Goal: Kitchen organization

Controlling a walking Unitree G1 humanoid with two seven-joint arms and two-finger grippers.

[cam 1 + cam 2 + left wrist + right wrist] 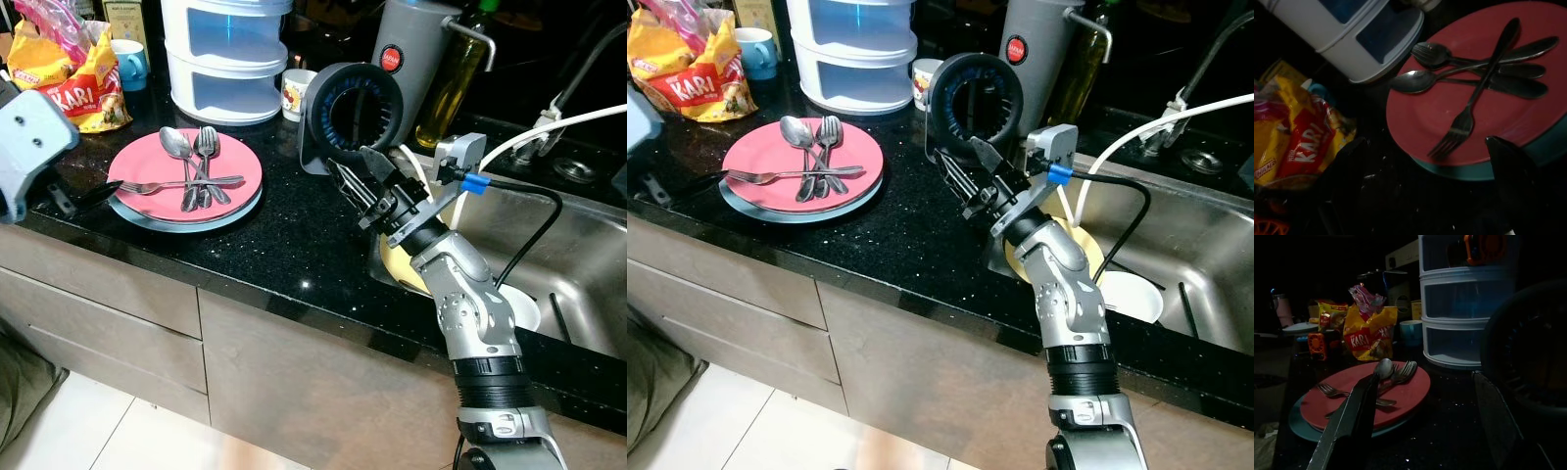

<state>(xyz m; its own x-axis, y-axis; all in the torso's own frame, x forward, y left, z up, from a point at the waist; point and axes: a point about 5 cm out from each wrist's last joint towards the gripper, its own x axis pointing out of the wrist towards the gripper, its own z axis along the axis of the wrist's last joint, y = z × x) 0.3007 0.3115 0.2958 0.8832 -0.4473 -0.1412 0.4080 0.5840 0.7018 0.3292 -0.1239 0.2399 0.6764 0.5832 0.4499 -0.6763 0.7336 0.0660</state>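
A pink plate [147, 171] rests on a teal plate [186, 220] on the black counter. Crossed on it lie two spoons and two forks [199, 162]; the cutlery [1474, 73] is also in the left wrist view. My left gripper [83, 201] is open at the counter's left edge, just beside the plates' rim, its fingers [1511, 176] low over the counter. My right gripper [358, 181] is open and empty above the counter between the plates and the sink, pointing toward the plates [1400, 391].
A black round fan-like device [355, 108] stands right behind my right gripper. Along the back are a white drawer unit [225, 59], a yellow snack bag [78, 73], a blue mug [130, 61], a small cup [297, 93], a grey canister [411, 49] and an oil bottle [456, 78]. The sink [578, 245] holds a yellow plate [402, 264].
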